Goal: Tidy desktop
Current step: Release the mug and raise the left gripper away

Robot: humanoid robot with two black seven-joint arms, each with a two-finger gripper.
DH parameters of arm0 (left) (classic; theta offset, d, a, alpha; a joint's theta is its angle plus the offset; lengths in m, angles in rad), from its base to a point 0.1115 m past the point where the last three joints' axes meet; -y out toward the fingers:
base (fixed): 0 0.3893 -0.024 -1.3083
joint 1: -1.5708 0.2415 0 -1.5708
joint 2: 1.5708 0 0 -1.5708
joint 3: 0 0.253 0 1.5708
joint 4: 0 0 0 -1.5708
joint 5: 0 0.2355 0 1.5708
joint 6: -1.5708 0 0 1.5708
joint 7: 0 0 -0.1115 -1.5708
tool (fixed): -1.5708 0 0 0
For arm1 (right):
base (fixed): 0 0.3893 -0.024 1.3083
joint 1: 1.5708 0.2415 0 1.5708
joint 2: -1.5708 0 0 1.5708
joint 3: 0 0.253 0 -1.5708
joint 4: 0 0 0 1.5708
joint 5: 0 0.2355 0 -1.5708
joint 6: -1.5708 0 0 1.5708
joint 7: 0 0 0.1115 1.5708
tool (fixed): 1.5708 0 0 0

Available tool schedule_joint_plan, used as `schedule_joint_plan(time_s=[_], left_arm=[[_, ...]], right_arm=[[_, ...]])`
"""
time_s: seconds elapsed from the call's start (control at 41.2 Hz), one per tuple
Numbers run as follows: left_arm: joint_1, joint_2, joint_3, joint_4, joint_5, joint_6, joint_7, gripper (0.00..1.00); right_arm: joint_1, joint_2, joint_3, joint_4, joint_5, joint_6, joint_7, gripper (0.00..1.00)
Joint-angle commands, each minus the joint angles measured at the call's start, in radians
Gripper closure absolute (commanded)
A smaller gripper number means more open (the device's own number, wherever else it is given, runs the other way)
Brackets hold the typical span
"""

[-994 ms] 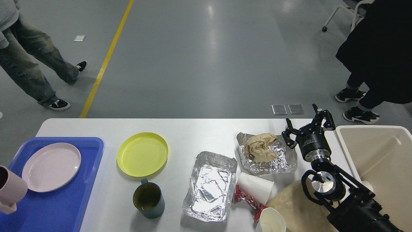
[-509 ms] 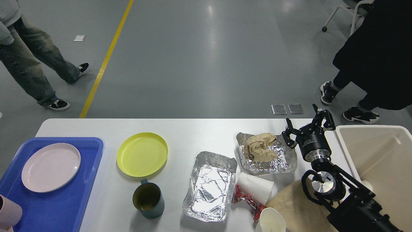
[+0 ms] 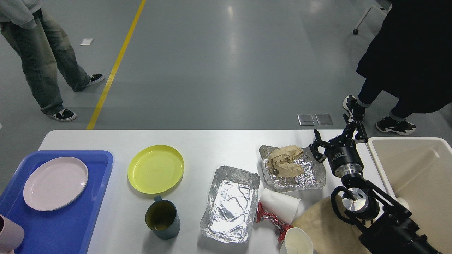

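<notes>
White desktop fills the lower frame, and it is far from tidy. On its left edge sits my blue tray with a pink plate inside; on the right edge stands the beige bin, nothing visible in it from here.

Since a second ago, one change matters: the pink cup that hung over the tray's near left corner has dropped lower and slid almost out of frame. I judge my left arm is setting it down on the tray, but the left gripper itself is out of view, so I cannot say whether it has let go.

My right gripper has not moved. It hovers spread wide and empty, between the crumpled foil sheet and the bin.

Everything else has stayed where it was: brown paper under my right arm, an empty foil pan, the yellow plate, the teal mug, a paper wad on the foil sheet, two white paper cups, one tipped over and one at the near edge, and a red wrapper between them.

So the dishes are partly sorted; the rubbish is untouched, and the wad looks like my nearest pick.
</notes>
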Motion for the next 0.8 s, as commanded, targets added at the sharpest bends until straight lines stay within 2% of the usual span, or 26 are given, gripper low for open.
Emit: schedule_joint_plan(time_s=[0.0,0.049,0.073,0.146,0.315,0.412,0.509,0.606,0.776], left_arm=[[0.001,0.001,0.0,0.001,-0.013,0.043,0.001,0.57],[0.003,0.001,0.0,0.001,-0.028,0.066,0.002,0.47],[0.003,0.001,0.0,0.001,-0.044,0.085,0.002,0.38],[0.018,0.001,-0.002,0.0,-0.054,0.111,0.002,0.24],[0.027,0.001,-0.002,0.0,-0.054,0.117,0.004,0.17],[0.012,0.008,0.007,-0.021,-0.053,0.1,0.01,0.06],[-0.057,0.029,0.038,-0.06,-0.051,0.082,0.018,0.04],[-0.163,0.06,0.14,-0.072,-0.051,0.05,0.021,0.04],[-0.46,0.058,0.341,-0.163,-0.053,0.039,0.022,0.04]], right_arm=[[0.0,0.0,0.0,0.0,0.0,0.0,0.0,0.0],[0.0,0.0,0.0,0.0,0.0,0.0,0.0,0.0],[0.0,0.0,0.0,0.0,0.0,0.0,0.0,0.0],[0.0,0.0,0.0,0.0,0.0,0.0,0.0,0.0],[0.0,0.0,0.0,0.0,0.0,0.0,0.0,0.0],[0.0,0.0,0.0,0.0,0.0,0.0,0.0,0.0],[0.0,0.0,0.0,0.0,0.0,0.0,0.0,0.0],[0.0,0.0,0.0,0.0,0.0,0.0,0.0,0.0],[0.0,0.0,0.0,0.0,0.0,0.0,0.0,0.0]])
